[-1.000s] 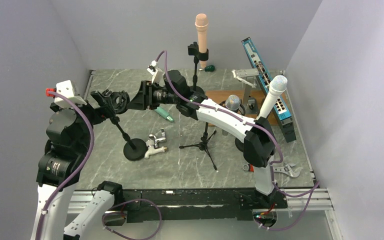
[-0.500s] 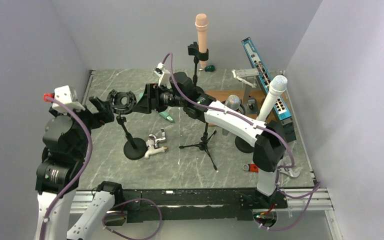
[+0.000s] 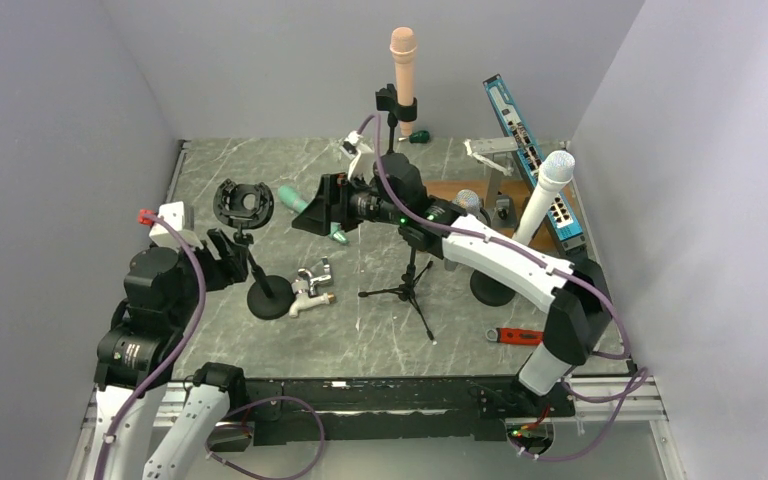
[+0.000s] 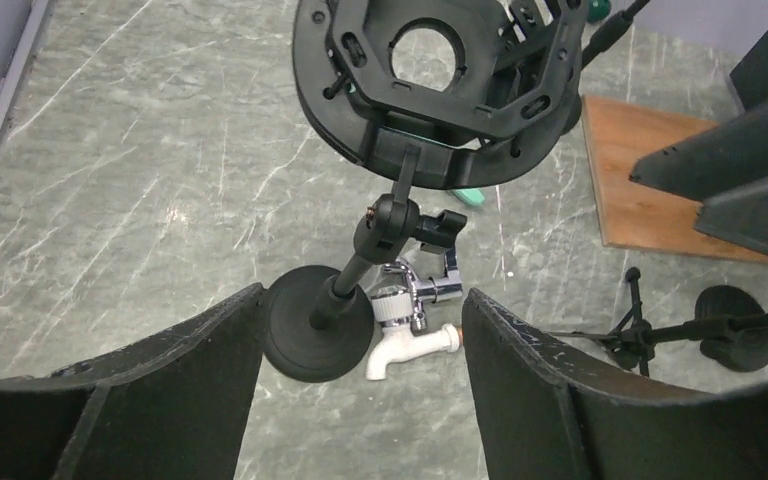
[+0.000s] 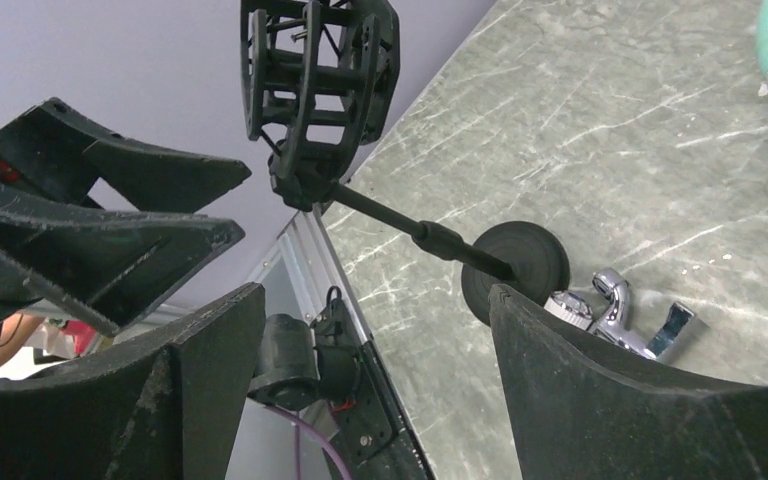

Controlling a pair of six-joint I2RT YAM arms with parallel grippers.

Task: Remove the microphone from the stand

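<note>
The teal microphone [image 3: 294, 199] is seen lying on the marble-patterned table [image 3: 360, 335]. It is out of the shock mount [image 3: 240, 202] and lies just beside it, on its right. The microphone's middle is hidden by the right gripper [image 3: 312, 208].

The shock mount is carried on a tilted desk stand [image 3: 269, 297], whose round base rests on the table. A chrome faucet [image 3: 310, 284] lies just beside the base; whether the two touch cannot be told. In the left wrist view, bare table is seen through the mount's ring.

The left gripper [image 3: 226, 254] is held well above the table beside the stand's pole, on its left. Its jaws are spread and nothing is grasped. In the left wrist view the stand's base and pole are framed between the fingers [image 4: 160, 370] without being touched.

The right gripper is held above the table, over the teal microphone, and is pointed toward the shock mount. Its jaws are likewise released and stand wide apart with nothing between them. The mount and the stand's pole are seen beyond them in the right wrist view.

A tripod stand [image 3: 410, 285] is set near the table's middle. At the back, a peach microphone [image 3: 403, 55] is clipped upright on a tall stand. On the right, a white microphone [image 3: 545, 195] is held tilted on another stand. A red-handled tool [image 3: 515, 336] lies near the front right edge.
</note>
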